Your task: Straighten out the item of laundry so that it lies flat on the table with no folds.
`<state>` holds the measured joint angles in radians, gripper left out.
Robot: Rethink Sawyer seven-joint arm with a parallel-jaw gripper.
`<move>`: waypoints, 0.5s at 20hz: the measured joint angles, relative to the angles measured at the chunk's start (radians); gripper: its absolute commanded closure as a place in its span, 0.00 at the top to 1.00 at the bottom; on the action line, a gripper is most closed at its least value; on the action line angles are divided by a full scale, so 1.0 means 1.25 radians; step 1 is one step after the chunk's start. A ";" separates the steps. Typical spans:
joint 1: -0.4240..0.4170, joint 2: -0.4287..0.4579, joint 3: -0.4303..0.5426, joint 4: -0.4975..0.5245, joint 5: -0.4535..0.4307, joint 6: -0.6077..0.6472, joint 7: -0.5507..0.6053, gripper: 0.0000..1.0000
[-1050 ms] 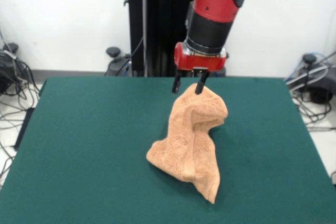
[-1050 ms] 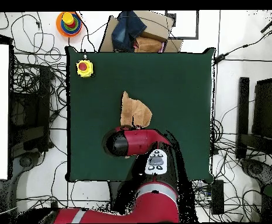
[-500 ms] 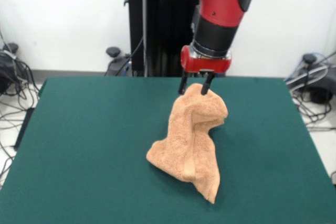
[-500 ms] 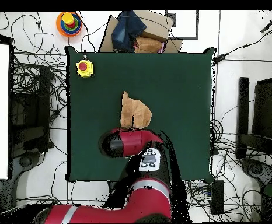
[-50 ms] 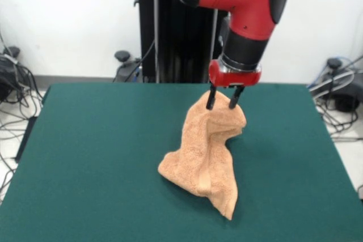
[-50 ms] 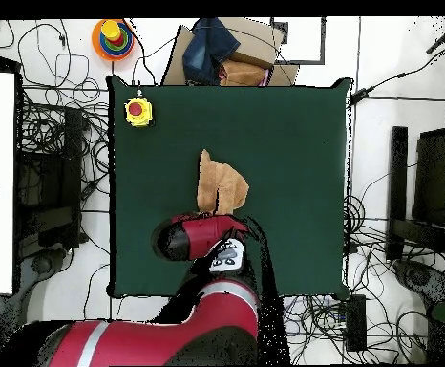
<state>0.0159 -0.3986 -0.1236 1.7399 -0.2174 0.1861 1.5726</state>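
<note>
The item of laundry is an orange-tan towel, crumpled into a tall bunched heap near the middle of the green table. Its peak rises at the far end and a folded tail runs toward the near edge. My gripper hangs open right at the peak, its two dark fingers apart over the top fold without pinching it. In the overhead view the towel lies as a narrow folded shape. There the red arm covers the gripper just below the towel.
A yellow box with a red button sits on the table's corner in the overhead view. Beyond the table edge lie a cardboard box with clothes, a coloured ring toy and many cables.
The gripper has slid to the right along the towel's peak in the front view and dropped slightly, staying open. The towel has kept its shape.
</note>
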 measured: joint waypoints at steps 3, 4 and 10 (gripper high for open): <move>0.000 0.013 0.000 -0.004 0.000 -0.004 0.000 1.00; 0.000 0.019 0.000 -0.006 0.000 -0.005 0.000 1.00; -0.003 0.034 -0.001 -0.008 0.001 -0.014 0.000 1.00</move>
<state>0.0125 -0.3554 -0.1244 1.7301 -0.2164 0.1680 1.5726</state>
